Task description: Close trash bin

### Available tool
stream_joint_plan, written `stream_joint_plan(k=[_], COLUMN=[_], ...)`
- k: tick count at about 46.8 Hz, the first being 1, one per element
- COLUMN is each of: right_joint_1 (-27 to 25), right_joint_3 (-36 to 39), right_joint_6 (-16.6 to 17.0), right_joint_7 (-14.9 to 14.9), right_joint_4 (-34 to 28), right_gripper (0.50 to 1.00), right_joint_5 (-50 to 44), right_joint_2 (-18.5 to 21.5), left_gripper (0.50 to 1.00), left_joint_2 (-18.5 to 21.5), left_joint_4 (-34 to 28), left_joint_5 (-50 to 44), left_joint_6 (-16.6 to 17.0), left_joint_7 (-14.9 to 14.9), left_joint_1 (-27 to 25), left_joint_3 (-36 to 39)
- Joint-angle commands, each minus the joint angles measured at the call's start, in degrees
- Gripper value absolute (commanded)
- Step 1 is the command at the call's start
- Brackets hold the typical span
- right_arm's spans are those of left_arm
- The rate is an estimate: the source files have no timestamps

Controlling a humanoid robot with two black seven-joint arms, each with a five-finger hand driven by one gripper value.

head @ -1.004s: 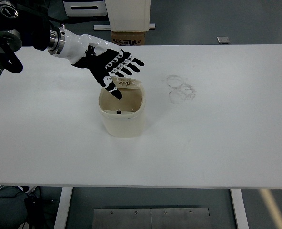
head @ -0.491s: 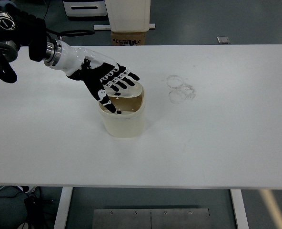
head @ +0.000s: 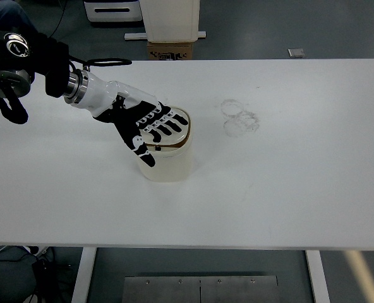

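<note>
A small cream trash bin stands near the middle of the white table. Its cream lid lies nearly flat over the opening. My left hand rests palm-down on top of the lid, fingers spread flat across it and the thumb hanging over the bin's front left rim. The hand holds nothing. The left arm comes in from the upper left edge. My right arm is out of view.
Faint ring stains mark the table to the right of the bin. Beyond the far edge stand a cardboard box and a white cabinet on the floor.
The left hand has come down and toward me, pushing the lid from upright at the back of the bin to lying over the opening.
</note>
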State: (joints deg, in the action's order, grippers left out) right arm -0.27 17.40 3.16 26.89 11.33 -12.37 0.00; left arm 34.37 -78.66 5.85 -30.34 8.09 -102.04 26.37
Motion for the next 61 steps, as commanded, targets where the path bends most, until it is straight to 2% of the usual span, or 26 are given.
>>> stream_joint_plan(k=[1,31,45,53,61], right_joint_1=[0.0,0.0,0.0,0.0,0.0], right_joint_3=[0.0,0.0,0.0,0.0,0.0], right_joint_6=[0.0,0.0,0.0,0.0,0.0], right_joint_7=[0.0,0.0,0.0,0.0,0.0], right_joint_4=[0.0,0.0,0.0,0.0,0.0], right_gripper=[0.991,0.991,0.991,0.991,0.991], right_joint_5=[0.0,0.0,0.0,0.1,0.0], right_joint_2=[0.0,0.0,0.0,0.0,0.0], left_gripper=[1.000,1.000,1.000,1.000,1.000], left_joint_2=[-0.1,-0.3,0.8,0.5,-1.3], left_joint_4=[-0.2,-1.0,1.3,9.3,20.9], left_joint_5=[0.0,0.0,0.2,-0.7,0.0], left_joint_6=[0.1,1.2,1.7,2.4,2.2], left_joint_7=[0.0,0.0,-0.1,-0.6,-0.7], left_joint_1=[0.1,2.1,-2.9,-2.2,3.5], left_joint_3=[0.2,0.3,-1.5,-9.0,-19.2])
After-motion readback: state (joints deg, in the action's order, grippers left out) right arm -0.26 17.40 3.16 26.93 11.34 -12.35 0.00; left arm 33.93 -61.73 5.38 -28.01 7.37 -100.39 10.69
